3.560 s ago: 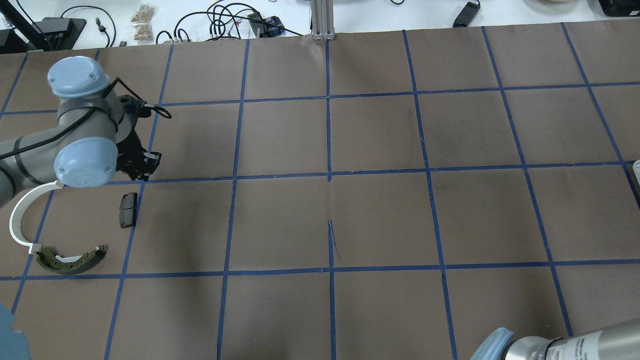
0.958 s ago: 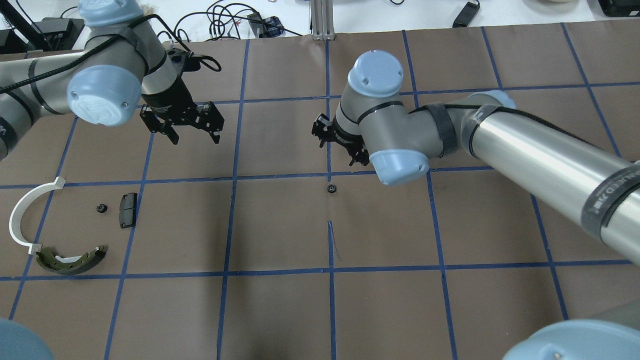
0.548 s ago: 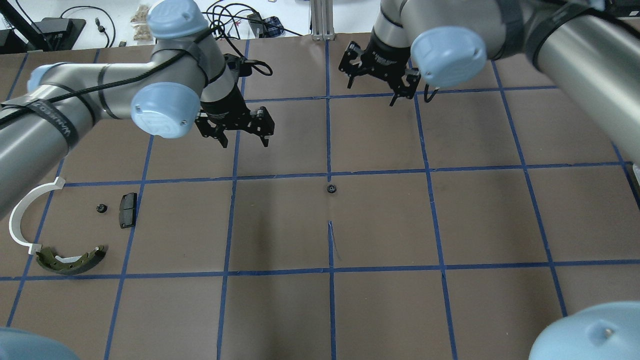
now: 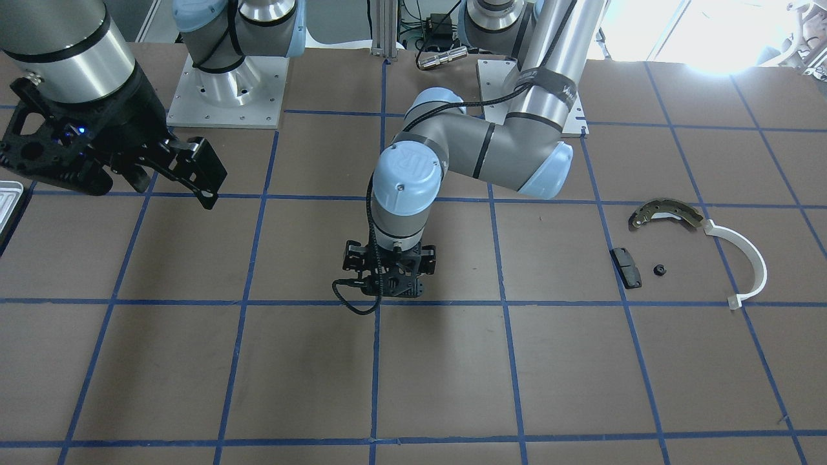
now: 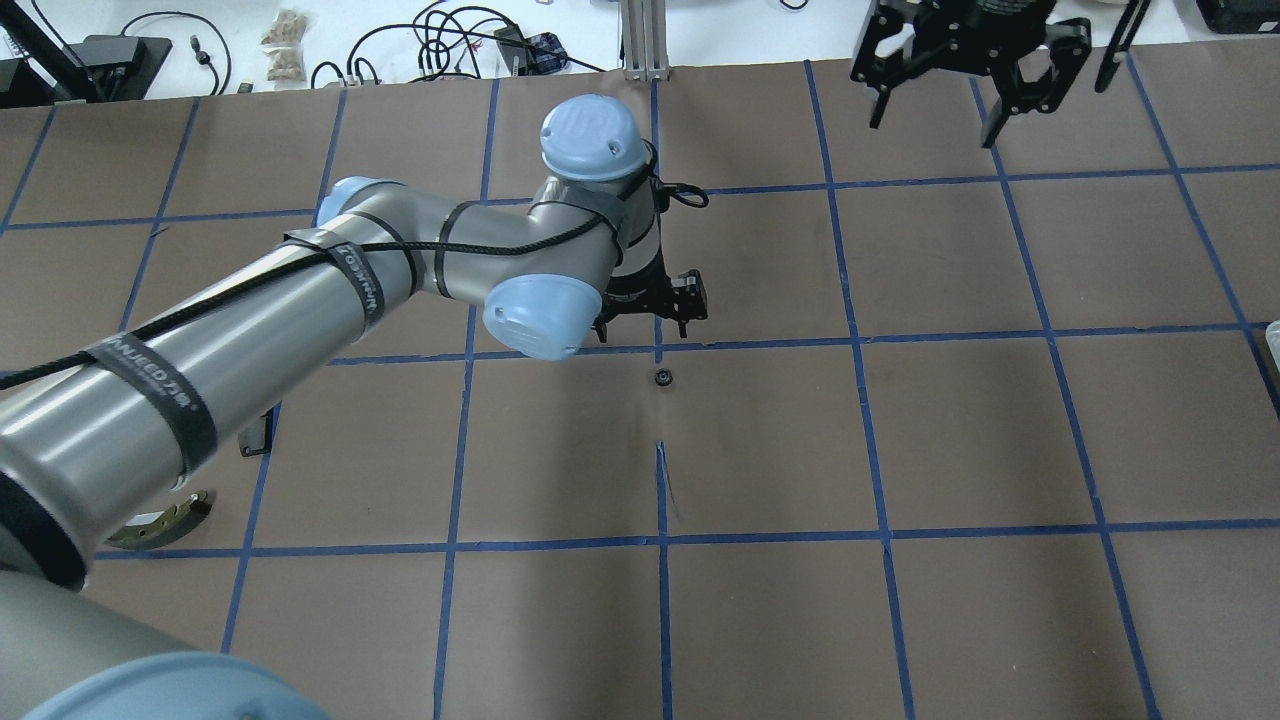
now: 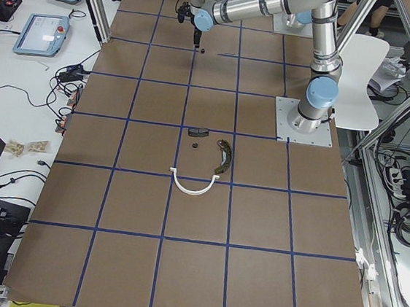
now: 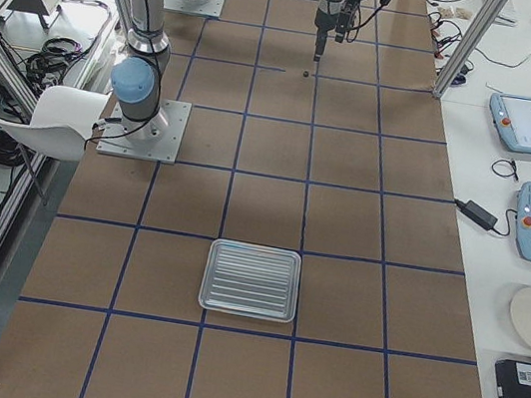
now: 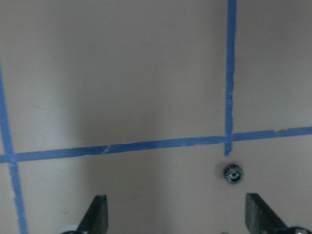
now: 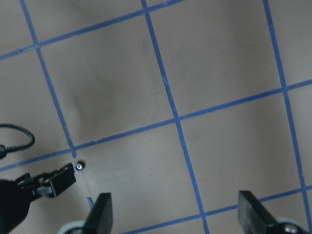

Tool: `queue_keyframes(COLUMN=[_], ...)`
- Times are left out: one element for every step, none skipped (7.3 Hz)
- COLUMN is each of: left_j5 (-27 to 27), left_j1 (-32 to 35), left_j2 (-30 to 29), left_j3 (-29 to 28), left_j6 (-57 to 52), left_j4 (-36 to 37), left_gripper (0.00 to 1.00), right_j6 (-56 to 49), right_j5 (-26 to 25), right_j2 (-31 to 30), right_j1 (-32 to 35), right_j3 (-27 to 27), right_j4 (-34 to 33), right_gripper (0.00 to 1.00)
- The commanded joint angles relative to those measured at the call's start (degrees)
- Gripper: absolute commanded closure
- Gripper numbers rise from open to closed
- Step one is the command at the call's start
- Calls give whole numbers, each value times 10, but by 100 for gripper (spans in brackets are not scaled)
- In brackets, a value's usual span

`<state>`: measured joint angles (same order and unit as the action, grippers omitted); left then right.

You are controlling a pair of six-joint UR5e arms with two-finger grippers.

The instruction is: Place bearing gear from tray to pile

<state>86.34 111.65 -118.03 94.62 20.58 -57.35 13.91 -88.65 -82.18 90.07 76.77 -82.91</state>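
Note:
A small black bearing gear (image 5: 661,377) lies on the brown table near its middle, just past a blue tape crossing. My left gripper (image 5: 645,318) hovers open and empty above it. In the left wrist view the gear (image 8: 233,173) sits near the right finger (image 8: 258,214), off centre. A second gear (image 4: 658,269) lies in the pile by the black pad (image 4: 627,267), the olive brake shoe (image 4: 665,213) and the white arc (image 4: 749,258). My right gripper (image 5: 950,85) is open and empty, high over the far right. The tray (image 7: 253,280) shows no parts.
The left arm's long grey link (image 5: 250,340) crosses the table and hides most of the pile from overhead. Cables and boxes (image 5: 450,40) lie past the table's far edge. Tablets (image 7: 525,124) rest on the side bench.
My left arm swung right, from over the pile to over the middle gear. My right arm pulled up and away to the far right. Both gears appeared since the earliest frame.

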Motion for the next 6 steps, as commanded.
queue_keyframes(left_j5=[60,59,59,58,58,55], left_j1=[36,41,40,40,40,40], left_j2=[-39,-41,-41,-43,-48,-52], left_j3=[11,27,35,35,35,36], left_j6=[34,41,38,32,38,39], left_j4=[27,36,65,86,87,87], left_gripper=[0,0,0,3,8,28], right_j6=[-62,-63,-63,-56,-55,-56], right_j5=[-5,-11,-8,-4,0,-6], right_j2=[-49,-53,-53,-57,-62,-60], right_j1=[-9,-3,-4,-2,5,7], right_j3=[109,122,117,117,118,117], right_j4=[-108,-161,-168,-162,-133,-122], right_gripper=[0,0,0,0,0,0])
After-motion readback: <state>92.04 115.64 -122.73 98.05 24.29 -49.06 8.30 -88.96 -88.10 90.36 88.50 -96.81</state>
